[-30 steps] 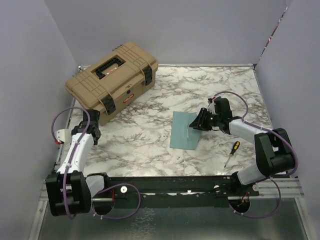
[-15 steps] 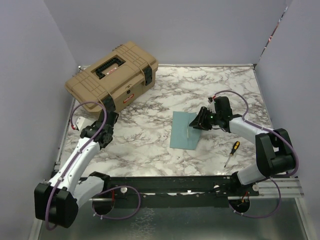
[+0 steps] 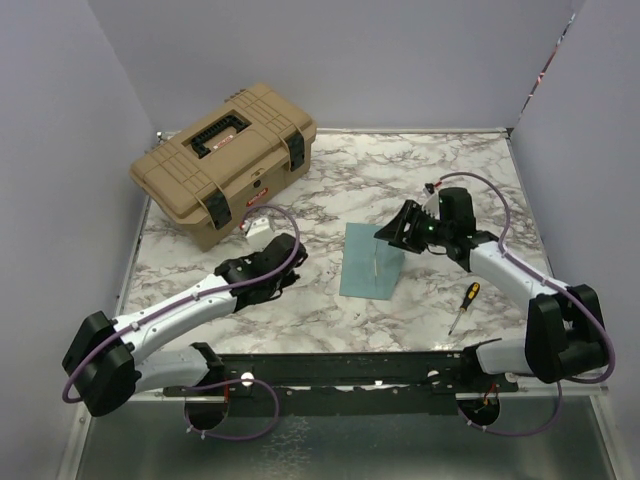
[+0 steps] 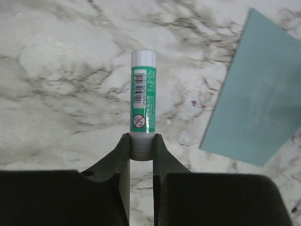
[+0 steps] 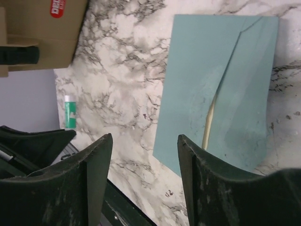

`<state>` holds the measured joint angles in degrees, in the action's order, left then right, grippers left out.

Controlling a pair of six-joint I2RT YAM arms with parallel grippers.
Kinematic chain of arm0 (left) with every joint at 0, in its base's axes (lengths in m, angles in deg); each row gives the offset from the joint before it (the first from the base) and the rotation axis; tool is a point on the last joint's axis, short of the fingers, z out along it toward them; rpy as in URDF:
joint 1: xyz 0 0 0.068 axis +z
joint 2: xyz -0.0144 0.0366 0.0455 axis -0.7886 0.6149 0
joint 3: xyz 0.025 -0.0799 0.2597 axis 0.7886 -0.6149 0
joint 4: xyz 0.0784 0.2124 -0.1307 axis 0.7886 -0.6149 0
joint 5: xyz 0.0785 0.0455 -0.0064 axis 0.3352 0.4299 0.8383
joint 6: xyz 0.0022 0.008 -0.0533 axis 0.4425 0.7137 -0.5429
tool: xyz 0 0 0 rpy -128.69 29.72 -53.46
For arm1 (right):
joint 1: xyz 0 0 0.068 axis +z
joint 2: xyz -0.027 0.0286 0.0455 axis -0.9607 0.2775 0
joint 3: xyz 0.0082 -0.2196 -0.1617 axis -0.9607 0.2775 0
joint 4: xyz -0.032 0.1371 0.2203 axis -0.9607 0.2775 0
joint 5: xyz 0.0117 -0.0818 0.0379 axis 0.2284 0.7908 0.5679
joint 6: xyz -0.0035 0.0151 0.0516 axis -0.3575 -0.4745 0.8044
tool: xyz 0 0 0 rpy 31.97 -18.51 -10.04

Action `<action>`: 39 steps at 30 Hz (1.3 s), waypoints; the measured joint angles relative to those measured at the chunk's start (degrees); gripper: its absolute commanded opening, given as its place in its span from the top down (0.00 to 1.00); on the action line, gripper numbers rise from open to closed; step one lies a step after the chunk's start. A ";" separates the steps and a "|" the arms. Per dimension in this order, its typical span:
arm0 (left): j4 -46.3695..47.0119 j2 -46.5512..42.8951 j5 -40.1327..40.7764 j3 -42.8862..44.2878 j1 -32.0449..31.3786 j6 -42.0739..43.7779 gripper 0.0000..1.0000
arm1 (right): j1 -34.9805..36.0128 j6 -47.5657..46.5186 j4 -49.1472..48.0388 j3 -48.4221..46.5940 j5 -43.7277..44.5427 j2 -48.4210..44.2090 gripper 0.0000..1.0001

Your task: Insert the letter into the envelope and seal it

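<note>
Envelope (image 3: 372,262) on table (image 3: 330,190), letter (image 5: 208,123) inside, toolbox (image 3: 225,160) behind-left — screwdriver (image 3: 463,305) right of envelope, glue stick (image 4: 143,110) left of it.

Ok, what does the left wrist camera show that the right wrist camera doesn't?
Only left wrist: the barcode label on the glue stick, and the left end effector pinching its base. Only right wrist: the tan toolbox, the flap of the envelope, and a cream sliver of the letter at the flap's edge. Both: the glue stick, the teal envelope, the marble table.

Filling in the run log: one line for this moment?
left gripper: shut on glue stick | right gripper: open, near envelope | letter: inside envelope
</note>
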<state>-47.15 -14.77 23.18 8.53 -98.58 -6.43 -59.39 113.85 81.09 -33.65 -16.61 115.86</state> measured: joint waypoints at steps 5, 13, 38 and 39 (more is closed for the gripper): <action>16.17 1.55 -7.54 -0.11 -2.69 13.60 1.00 | 0.00 1.66 -4.04 1.38 -3.34 -2.54 0.30; 31.19 4.52 -25.59 1.38 -3.10 32.94 1.00 | 0.17 11.06 -19.17 6.73 -12.90 -4.81 0.29; 42.21 7.87 -37.03 6.95 -3.04 42.77 1.00 | 3.50 16.92 -28.63 5.95 -15.17 -5.95 0.52; 43.80 8.17 -37.22 6.84 -3.04 41.33 1.00 | 4.13 17.05 -29.94 6.69 -13.62 -6.84 0.53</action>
<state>-3.35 -6.59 -14.04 15.38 -101.62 34.91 -55.25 130.89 51.15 -26.96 -30.23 109.02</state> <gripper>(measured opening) 0.163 0.500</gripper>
